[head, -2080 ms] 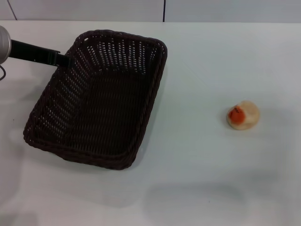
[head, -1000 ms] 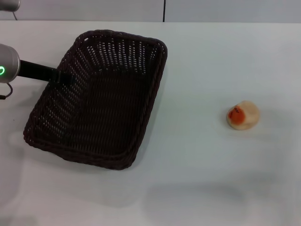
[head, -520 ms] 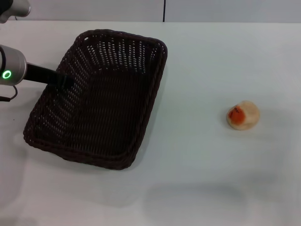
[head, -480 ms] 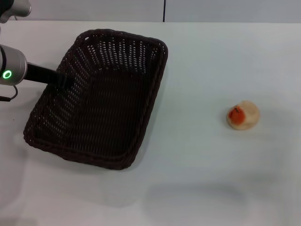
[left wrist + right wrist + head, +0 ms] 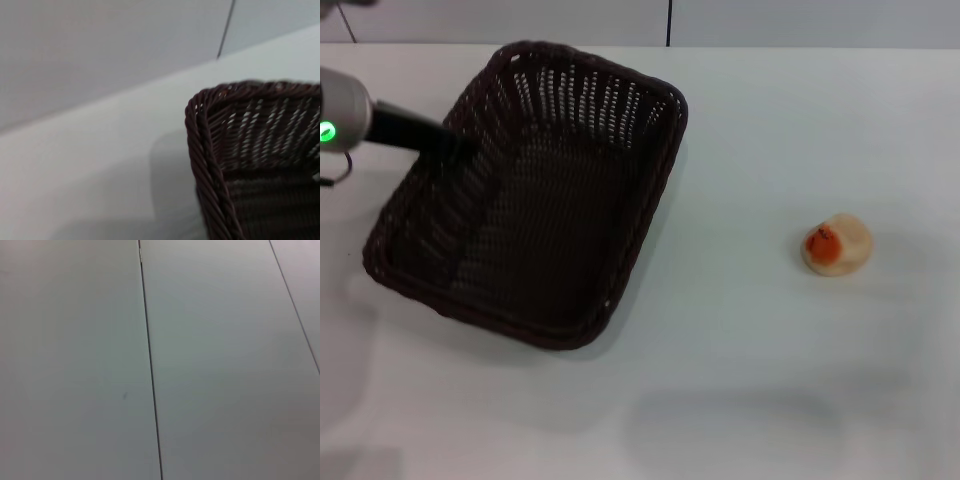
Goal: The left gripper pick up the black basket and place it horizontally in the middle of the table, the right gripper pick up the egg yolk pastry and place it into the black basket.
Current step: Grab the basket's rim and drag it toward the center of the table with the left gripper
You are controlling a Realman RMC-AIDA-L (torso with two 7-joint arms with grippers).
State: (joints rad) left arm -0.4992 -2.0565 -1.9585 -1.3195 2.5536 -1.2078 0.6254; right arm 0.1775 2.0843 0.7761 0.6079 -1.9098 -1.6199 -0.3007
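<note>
One black basket (image 5: 535,200) and one egg yolk pastry (image 5: 836,244) are lying on the white counter (image 5: 750,380), and one arm is showing in the head view.

Nearest the robot, the counter is spreading bare across the front. Beyond that strip, the near short end of the basket is sitting on the robot's left half. The basket's long axis is running from near-left to far-right, skewed rather than square to the counter's edges. Its open mouth is facing up and its woven floor is showing through the sloping openwork sides. Whether its underside is resting on the counter or hanging just above it cannot be told.

The pastry is resting well apart from the basket on the robot's right half, about level with the basket's middle. Its orange-red patch is facing the basket's side.

Farther back, the left pincer (image 5: 453,147) is reaching in from the left edge on its black link, meeting the basket's left long rim near the far corner. How its fingers are standing on the rim cannot be told. The left wrist view is showing one braided corner of the basket (image 5: 210,150) with the counter (image 5: 100,165) behind it.

The right pincer is appearing nowhere; its wrist view is showing only grey panels (image 5: 75,365).
</note>
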